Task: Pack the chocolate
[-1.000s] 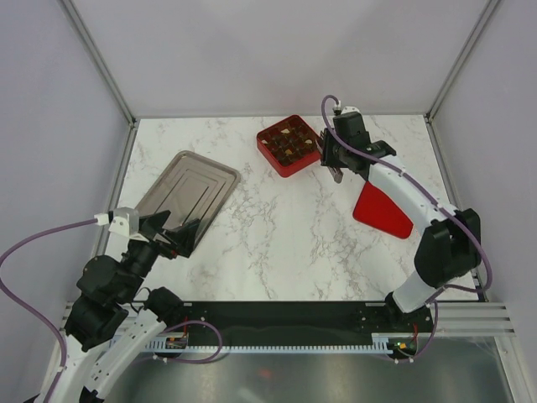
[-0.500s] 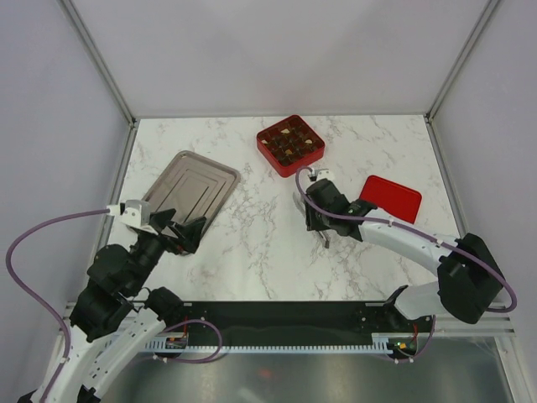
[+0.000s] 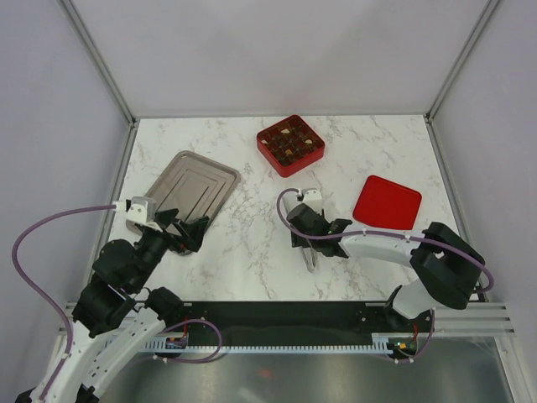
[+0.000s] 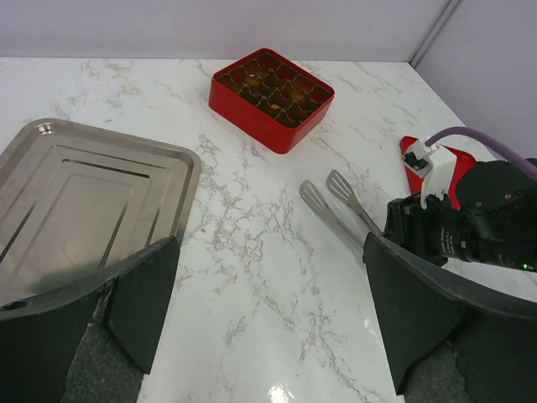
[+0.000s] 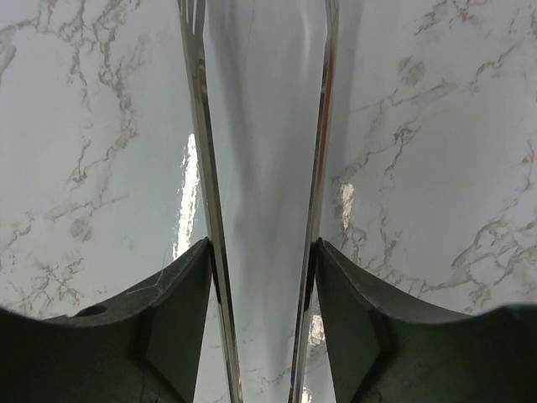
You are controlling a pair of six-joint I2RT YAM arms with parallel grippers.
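Top external, pose of right arm (image 3: 377, 243): stretched low from its base on the right to the middle of the marble table (image 3: 252, 252), forearm nearly level, wrist turned down.
Hold of right gripper (image 3: 304, 241): fingers part-way closed on the tongs (image 3: 310, 260), one finger on the outer side of each tong arm. The tongs sit low over the table, and I cannot tell whether they touch it.
Pose of left arm (image 3: 117, 277): folded up at the near left corner.
Hold of left gripper (image 3: 186, 231): fingers wide apart with nothing between them, just beside the near end of the metal tray (image 3: 197, 180).
Place of the chocolate (image 3: 289, 149): in the compartments of the red box (image 3: 273, 161) near the far edge, mostly dark with a few pale pieces.
Box against right gripper: well apart, with the box lying beyond the gripper.
Red lid (image 3: 386, 201): flat on the table, to the right of the right gripper and apart from the box.
Left wrist view alone: the two flat slotted blades of the tongs stick out of the right gripper, spread apart.
Right wrist view alone: both tong arms touch the inner edges of the fingers (image 5: 180, 294) and narrow toward the camera.
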